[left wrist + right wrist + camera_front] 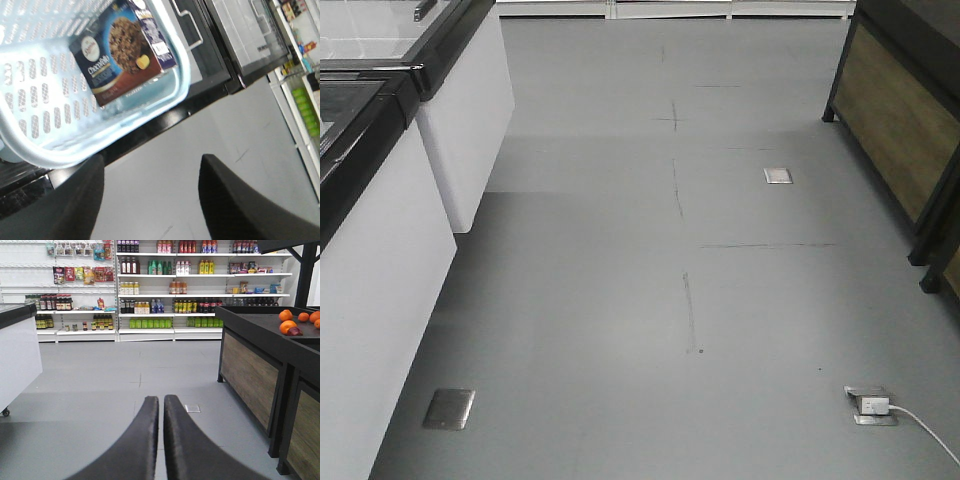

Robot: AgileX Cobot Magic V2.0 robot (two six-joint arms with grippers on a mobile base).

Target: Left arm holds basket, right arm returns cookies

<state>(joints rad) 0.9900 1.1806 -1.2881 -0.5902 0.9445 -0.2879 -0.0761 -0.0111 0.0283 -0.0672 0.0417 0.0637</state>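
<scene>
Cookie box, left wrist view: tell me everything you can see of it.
The cookie box is a dark navy carton, seemingly cardboard, with a cookie picture, Chocofello lettering, a brown lower band and a white label on its side panel. It looks closed and undented, lying tilted inside the light blue basket near a rounded corner. Only the basket is seen touching it.

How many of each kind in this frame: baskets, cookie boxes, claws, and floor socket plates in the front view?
basket: 1
cookie box: 1, lying inside the basket
claws: 2, the left claw open and the right claw shut
floor socket plates: 3
Total: 7
</scene>
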